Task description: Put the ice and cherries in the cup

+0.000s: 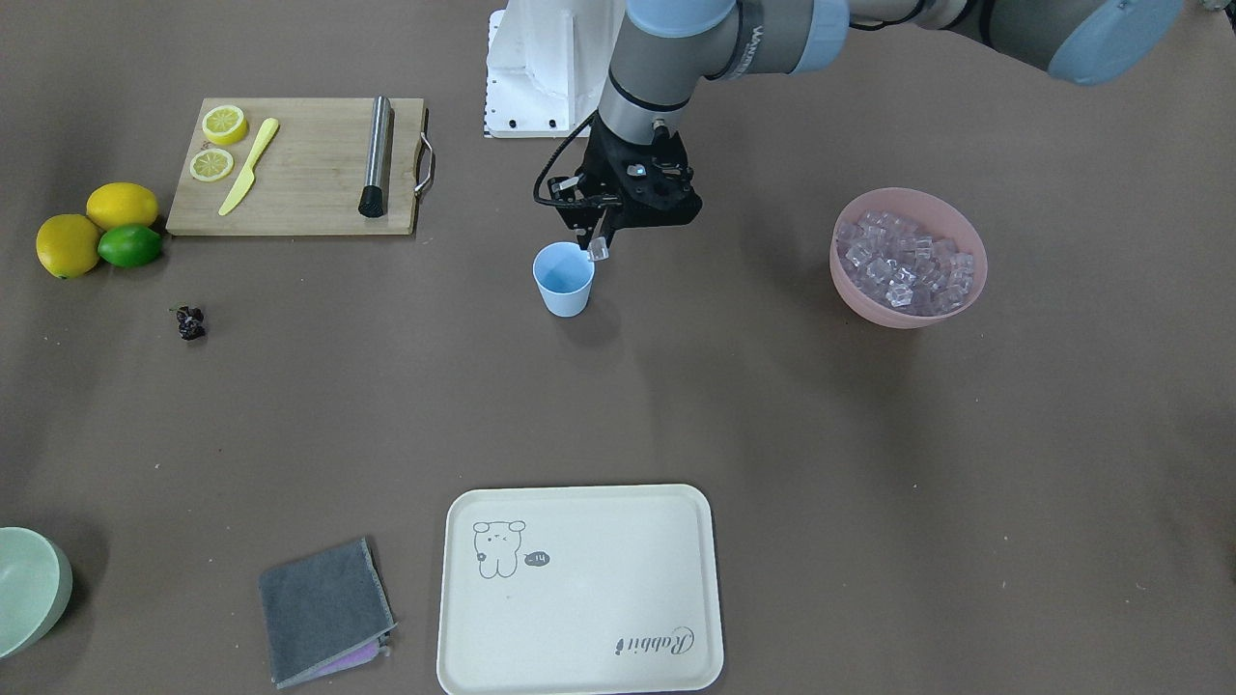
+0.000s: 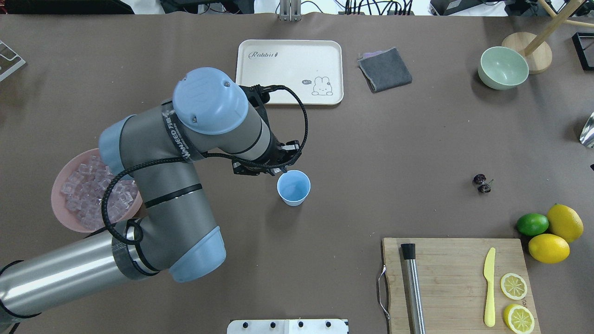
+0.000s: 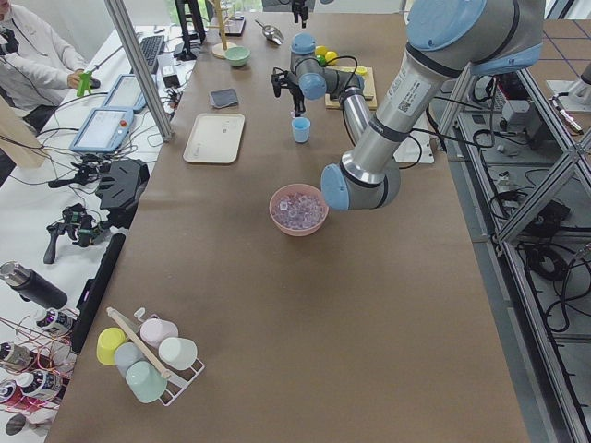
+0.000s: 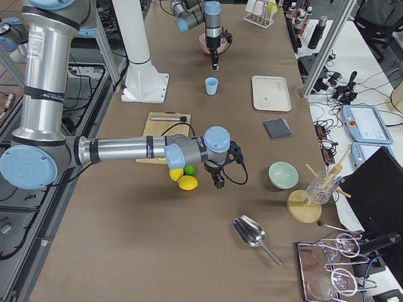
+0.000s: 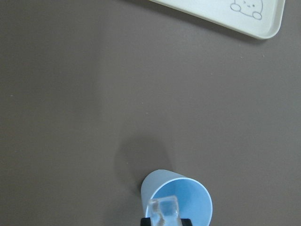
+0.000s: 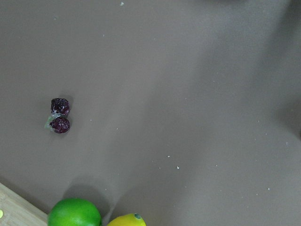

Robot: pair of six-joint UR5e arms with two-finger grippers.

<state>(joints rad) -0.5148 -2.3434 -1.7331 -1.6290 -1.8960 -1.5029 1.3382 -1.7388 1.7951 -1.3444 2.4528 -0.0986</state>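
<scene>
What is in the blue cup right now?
Nothing: the cup shows a bare floor from overhead. One ice cube sits in the left tool above its rim.

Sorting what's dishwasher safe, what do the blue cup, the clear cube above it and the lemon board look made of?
The tapered light blue cup looks like matte plastic: opaque, even colour, thin rim. The small clear cube seems glossy acrylic, probably fake ice: see-through, sharp edges. The rectangular tan chopping board looks like bare wood: visible grain.
</scene>
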